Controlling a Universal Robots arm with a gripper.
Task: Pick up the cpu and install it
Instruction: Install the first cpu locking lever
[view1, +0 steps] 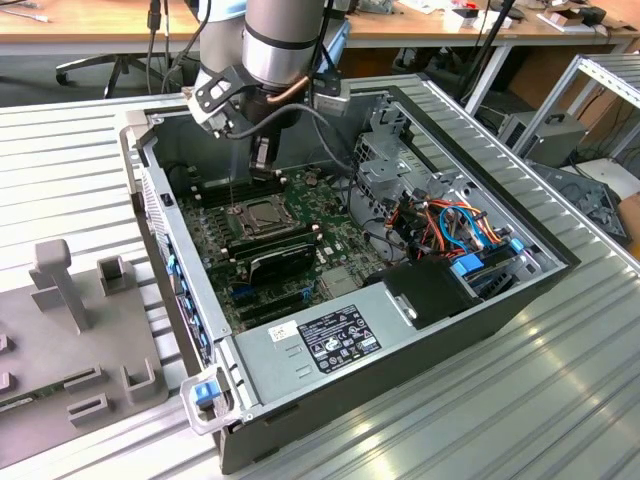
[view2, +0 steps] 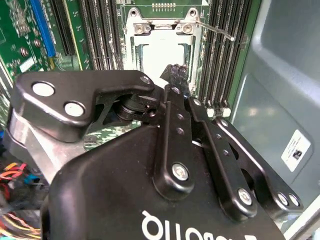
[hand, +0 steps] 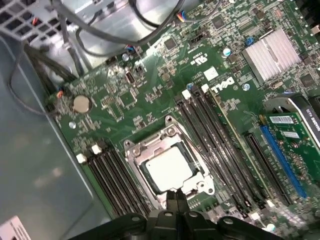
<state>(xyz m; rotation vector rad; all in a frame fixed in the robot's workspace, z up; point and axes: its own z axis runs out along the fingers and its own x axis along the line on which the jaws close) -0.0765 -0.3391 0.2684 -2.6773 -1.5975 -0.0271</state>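
Note:
The cpu (hand: 167, 167), a pale silver square, lies flat in the socket on the green motherboard (hand: 150, 95), ringed by the socket's metal frame (hand: 131, 150). The second wrist view looks down past the black gripper body onto the cpu (view2: 160, 55). My gripper (hand: 176, 196) hovers just above the socket's edge, its two black fingers pressed together with nothing between them. In the exterior view the gripper (view1: 262, 172) hangs inside the open computer case, a short way above the socket (view1: 262, 213).
Memory slots (hand: 220, 150) flank the socket on both sides. A finned heatsink (hand: 272, 55) and a blue slot (hand: 282, 160) lie further along the board. Loose cables (view1: 450, 225) and the case walls (view1: 160, 210) hem in the arm. A grey fixture (view1: 70, 330) stands outside the case.

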